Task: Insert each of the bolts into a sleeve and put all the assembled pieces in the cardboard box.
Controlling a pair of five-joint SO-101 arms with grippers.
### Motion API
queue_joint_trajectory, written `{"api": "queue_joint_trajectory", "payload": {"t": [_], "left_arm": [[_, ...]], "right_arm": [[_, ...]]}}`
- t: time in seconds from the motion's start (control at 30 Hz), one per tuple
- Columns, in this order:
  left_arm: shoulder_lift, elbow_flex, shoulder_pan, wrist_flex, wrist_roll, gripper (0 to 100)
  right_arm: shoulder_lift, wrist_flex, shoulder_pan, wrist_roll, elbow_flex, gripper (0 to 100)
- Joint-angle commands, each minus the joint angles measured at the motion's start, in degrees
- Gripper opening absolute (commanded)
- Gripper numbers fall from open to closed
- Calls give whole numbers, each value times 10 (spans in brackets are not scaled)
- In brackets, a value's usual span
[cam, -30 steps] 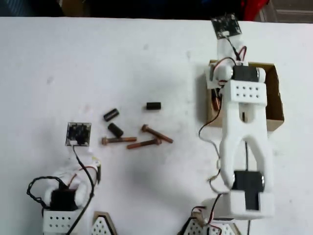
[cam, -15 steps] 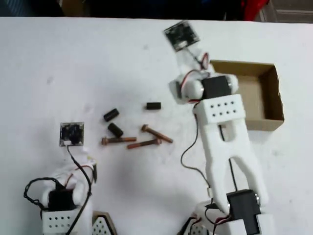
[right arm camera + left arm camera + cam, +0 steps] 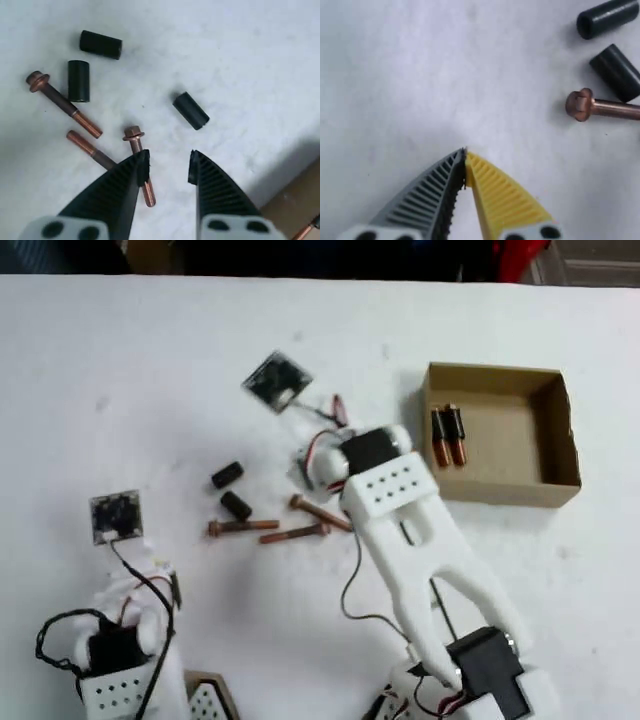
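Presently, right jaws ajar, left jaws closed

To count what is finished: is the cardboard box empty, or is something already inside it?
Not empty. The cardboard box holds two assembled pieces, lying side by side near one wall.

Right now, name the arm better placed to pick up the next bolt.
Probably right. The right gripper, open, hangs by a bolt, with a sleeve close. The left gripper is shut, off beside the parts.
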Motion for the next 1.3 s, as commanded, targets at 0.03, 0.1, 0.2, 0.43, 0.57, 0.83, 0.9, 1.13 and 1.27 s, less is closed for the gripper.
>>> {"api": "queue_joint_trajectory", "payload": {"t": [0.03,0.1,0.2,0.43,0.57,0.83,0.9,1.13,1.27], "left_arm": [[-6,-1,-42,8,-4,23],[-6,-1,-47,8,-4,23],[-6,-1,-47,8,-4,23],[-6,-1,-47,8,-4,23],[-6,-1,-47,8,-4,23],[-6,-1,-47,8,-4,23],[-6,-1,-47,8,-4,23],[-6,-1,-45,8,-4,23],[-6,-1,-45,8,-4,23]], "right_arm": [[-17,-37,-52,7,18,112],[-16,-57,-70,7,31,112],[-15,-80,-92,7,38,113],[75,-84,-136,3,-14,113],[138,-84,-136,2,-57,113],[228,-84,-136,2,-129,113],[255,-82,-137,2,-152,113],[321,-29,-154,2,-232,113],[335,-28,-157,2,-239,113]]}}
